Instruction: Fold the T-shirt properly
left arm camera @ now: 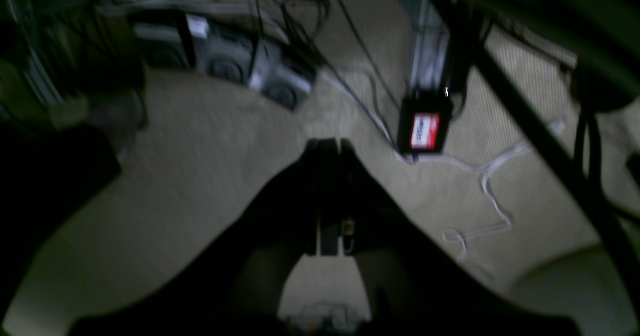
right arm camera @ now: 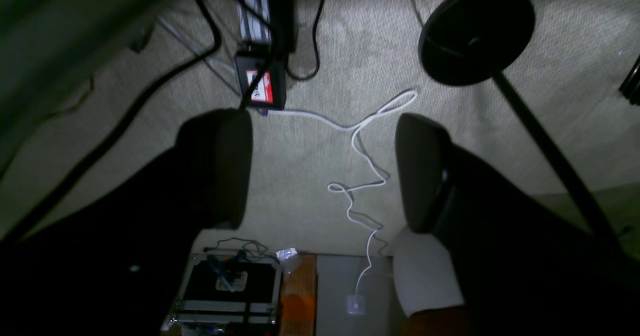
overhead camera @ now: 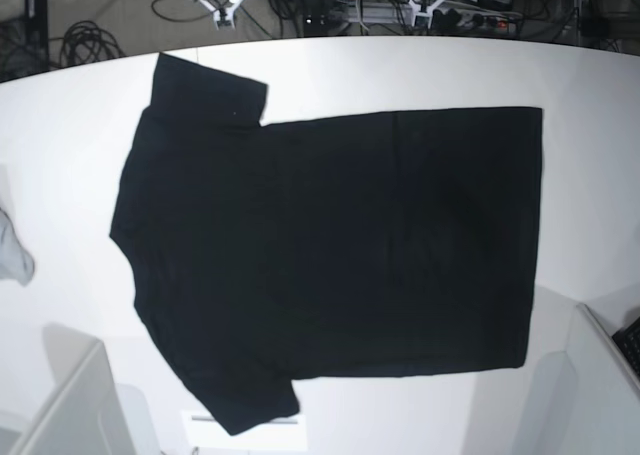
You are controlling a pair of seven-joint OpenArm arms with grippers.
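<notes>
White table (overhead camera: 600,175) carries the T-shirt (overhead camera: 330,245) flat, long axis left-right; neither arm nearer (both off over carpet): left gripper (left arm camera: 327,150) pressed together, right gripper (right arm camera: 322,171) spread wide, empty.

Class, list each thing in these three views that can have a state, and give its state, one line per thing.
T-shirt: spread flat on the table, unfolded, plain black side up, both sleeves out.
Table: white, carrying the shirt.
Grey cloth: crumpled at the table's edge, apart from the shirt.
Left gripper: shut, holding nothing, over the carpet.
Right gripper: open, holding nothing, over the carpet.
White cable: lying loose on the carpet.
</notes>
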